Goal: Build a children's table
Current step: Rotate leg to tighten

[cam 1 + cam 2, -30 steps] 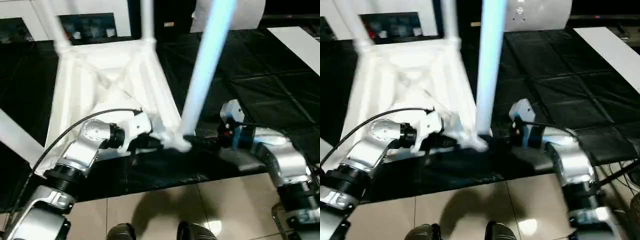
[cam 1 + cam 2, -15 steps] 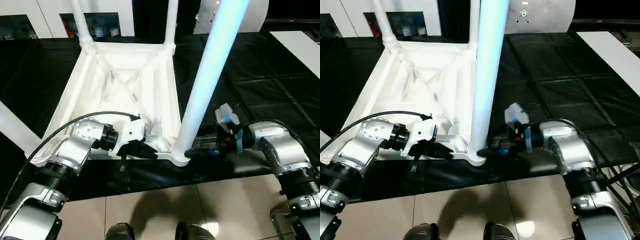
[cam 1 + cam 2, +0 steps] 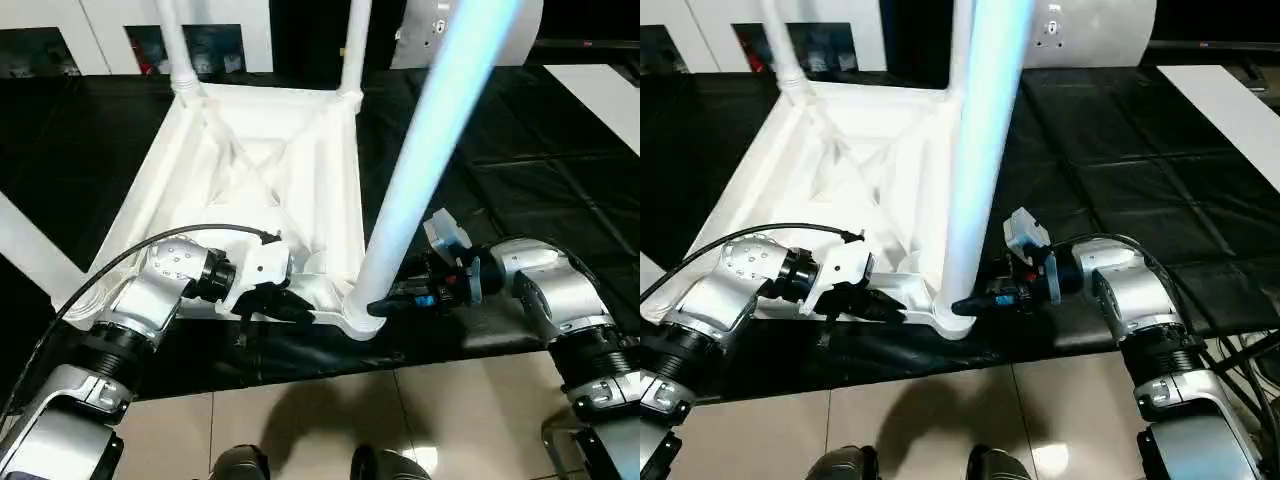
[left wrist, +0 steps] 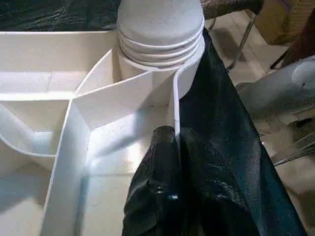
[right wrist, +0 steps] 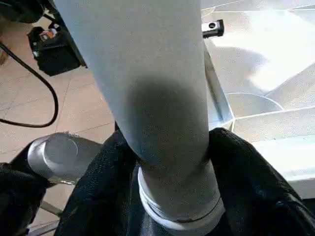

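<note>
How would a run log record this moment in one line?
left gripper: shut on tabletop rim | right gripper: around near leg at corner socket

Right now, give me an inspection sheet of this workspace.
Surface: black mat, tiled floor in front.
Job's things: table top upside down; leg standing in the near corner socket; more legs at the other corners.
Clutter: nothing seen.
Grippers: left gripper pinches the top's rim; right gripper has a finger on either side of the leg's base.
Cables: black cable over the left wrist.
Surroundings: white cabinets behind.
</note>
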Tool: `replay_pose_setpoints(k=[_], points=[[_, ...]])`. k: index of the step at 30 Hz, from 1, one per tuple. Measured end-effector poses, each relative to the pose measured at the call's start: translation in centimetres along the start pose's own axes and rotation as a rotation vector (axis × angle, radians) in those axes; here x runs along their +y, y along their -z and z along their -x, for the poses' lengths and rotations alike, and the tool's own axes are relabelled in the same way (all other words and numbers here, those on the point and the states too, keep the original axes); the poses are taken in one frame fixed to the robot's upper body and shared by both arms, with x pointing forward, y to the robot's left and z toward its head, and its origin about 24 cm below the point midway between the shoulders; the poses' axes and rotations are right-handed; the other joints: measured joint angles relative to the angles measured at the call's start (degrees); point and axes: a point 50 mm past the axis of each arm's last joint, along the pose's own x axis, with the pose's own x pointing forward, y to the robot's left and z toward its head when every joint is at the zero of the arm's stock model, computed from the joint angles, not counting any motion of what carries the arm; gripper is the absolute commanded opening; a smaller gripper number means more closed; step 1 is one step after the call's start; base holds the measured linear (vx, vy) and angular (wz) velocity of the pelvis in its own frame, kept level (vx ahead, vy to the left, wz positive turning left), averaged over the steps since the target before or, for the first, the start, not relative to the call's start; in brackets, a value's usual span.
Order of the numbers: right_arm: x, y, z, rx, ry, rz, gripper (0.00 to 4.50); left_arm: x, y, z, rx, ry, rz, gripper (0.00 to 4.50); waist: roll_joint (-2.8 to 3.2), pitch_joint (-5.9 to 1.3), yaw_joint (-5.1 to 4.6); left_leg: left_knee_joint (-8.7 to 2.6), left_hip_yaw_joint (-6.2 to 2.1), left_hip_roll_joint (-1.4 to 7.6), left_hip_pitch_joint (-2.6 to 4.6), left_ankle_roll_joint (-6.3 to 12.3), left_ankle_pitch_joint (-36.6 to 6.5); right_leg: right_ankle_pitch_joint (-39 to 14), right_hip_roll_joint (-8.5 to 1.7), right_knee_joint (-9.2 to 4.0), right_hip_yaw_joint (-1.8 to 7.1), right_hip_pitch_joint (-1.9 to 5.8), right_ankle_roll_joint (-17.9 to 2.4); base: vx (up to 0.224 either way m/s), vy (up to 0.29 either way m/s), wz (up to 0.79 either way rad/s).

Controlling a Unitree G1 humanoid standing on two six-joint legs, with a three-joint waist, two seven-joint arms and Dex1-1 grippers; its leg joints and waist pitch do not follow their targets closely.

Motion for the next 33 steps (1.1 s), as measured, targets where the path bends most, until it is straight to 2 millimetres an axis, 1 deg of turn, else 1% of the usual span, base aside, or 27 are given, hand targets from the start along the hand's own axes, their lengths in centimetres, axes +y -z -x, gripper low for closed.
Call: replay_pose_setpoints(k=[3,7,9,14,16,19,21,23,26,28,29,30,31,32,33], points=[[0.0,0.0,0.0,0.0,-0.001,-0.005,1.98,0.0,0.0,0.0,-0.001,0.0,0.005,0.0,0.0,0.0,0.05,0.0,0.01,0.01,0.01,0.0,0.0,0.0,0.0,0.01,0.0,0.0,0.0,0.0,0.0,0.0],[0.2,0.1,0.0,-0.003,0.004,-0.02,1.97,0.0,-0.1,0.0,-0.003,0.0,0.014,0.0,0.0,0.0,0.18,0.0,0.01,0.01,0.02,0.0,0.0,0.0,0.01,0.02,0.0,0.0,0.0,0.0,0.0,0.0],[0.7,0.3,-0.2,-0.025,0.023,-0.046,1.97,-0.1,-0.2,-0.2,-0.017,-0.003,0.03,0.0,0.0,0.0,0.36,-0.02,0.01,0.01,0.02,-0.01,0.0,0.0,0.01,0.01,0.0,0.0,0.0,0.0,0.0,0.0],[1.6,1.0,-0.6,-0.089,0.104,-0.106,1.97,-0.2,-0.1,-0.3,-0.029,-0.041,0.075,0.0,0.02,-0.01,0.42,0.03,0.03,0.01,0.08,-0.05,0.0,0.0,0.0,0.04,0.03,0.05,0.0,0.0,0.0,0.0],[2.2,1.5,-0.5,-0.114,0.176,-0.128,1.97,-0.2,-0.1,-0.8,-0.039,-0.067,0.11,0.0,0.05,-0.02,0.38,0.03,0.05,0.0,0.31,-0.33,-0.2,-0.1,-0.03,0.02,0.05,0.34,0.2,0.0,0.0,0.0],[2.4,1.9,-0.4,-0.124,0.249,-0.141,1.97,-0.1,-0.2,-1.4,-0.04,-0.097,0.138,0.0,0.06,-0.03,-0.1,0.03,0.06,0.0,0.81,-0.34,-0.2,-0.3,-0.04,-0.15,0.05,0.85,0.5,0.0,0.0,0.0],[2.3,2.0,-0.7,-0.13,0.3,-0.14,1.97,0.0,-0.1,-1.8,-0.035,-0.116,0.154,0.0,0.04,-0.02,-0.69,0.03,0.06,-0.01,1.05,-0.37,-0.2,-0.4,-0.05,-0.19,0.05,1.08,0.6,0.0,0.0,0.0],[1.7,2.0,-1.8,-0.154,0.469,-0.142,1.97,0.5,-0.2,-2.3,-0.028,-0.2,0.19,0.0,0.0,-0.06,-1.71,0.03,0.05,-0.02,1.36,-0.43,-0.1,-0.4,-0.06,-0.25,0.04,1.38,0.7,0.0,0.0,0.0],[1.0,1.7,-2.9,-0.167,0.63,-0.151,1.97,1.1,-0.4,-2.9,-0.022,-0.269,0.21,0.0,0.07,-0.1,-3.2,0.0,-0.16,-0.03,1.31,-0.44,-0.1,-0.5,-0.1,-0.92,-0.29,1.5,0.8,0.0,0.0,0.0],[0.4,1.4,-3.6,-0.174,0.716,-0.165,1.97,1.4,-0.5,-3.1,-0.019,-0.312,0.226,0.0,0.16,-0.12,-4.1,-0.06,-0.46,0.02,1.26,-0.44,-0.1,-0.5,-0.17,-1.8,-0.96,1.77,0.8,0.0,0.0,0.0],[0.0,1.3,-4.3,-0.186,0.763,-0.185,1.97,1.6,-0.4,-3.1,-0.011,-0.339,0.231,0.0,0.2,-0.12,-4.67,-0.11,-0.59,0.1,1.25,-0.44,-0.1,-0.5,-0.21,-2.3,-1.37,1.99,0.8,0.0,0.0,0.0],[-0.7,0.9,-5.3,-0.208,0.843,-0.215,1.97,2.1,-0.5,-3.1,0.009,-0.382,0.234,0.0,0.19,-0.11,-5.37,-0.11,-0.83,0.13,1.18,-0.44,-0.1,-0.5,-0.24,-2.74,-1.79,2.07,0.8,0.0,0.0,0.0],[-1.1,0.6,-5.9,-0.212,0.888,-0.229,1.97,2.4,-0.6,-3.1,0.021,-0.408,0.237,0.0,0.42,0.0,-5.98,-0.11,-1.15,0.11,1.13,-0.44,-0.1,-0.5,-0.3,-3.25,-2.29,2.27,0.8,0.0,0.0,0.0],[-1.4,0.4,-6.2,-0.211,0.929,-0.239,1.97,2.5,-0.6,-3.2,0.023,-0.433,0.243,0.0,0.81,0.25,-6.39,-0.18,-1.53,0.13,1.18,-0.43,-0.1,-0.7,-0.56,-3.93,-3.2,2.71,0.8,-0.057,0.052,-0.12],[-1.7,0.2,-6.7,-0.219,0.963,-0.256,1.97,2.6,-0.6,-3.3,0.028,-0.456,0.247,0.0,0.98,0.36,-6.71,-0.25,-1.69,0.13,1.24,-0.44,-0.1,-0.9,-0.6,-4.12,-3.51,2.88,0.7,-0.057,0.052,-0.12]])
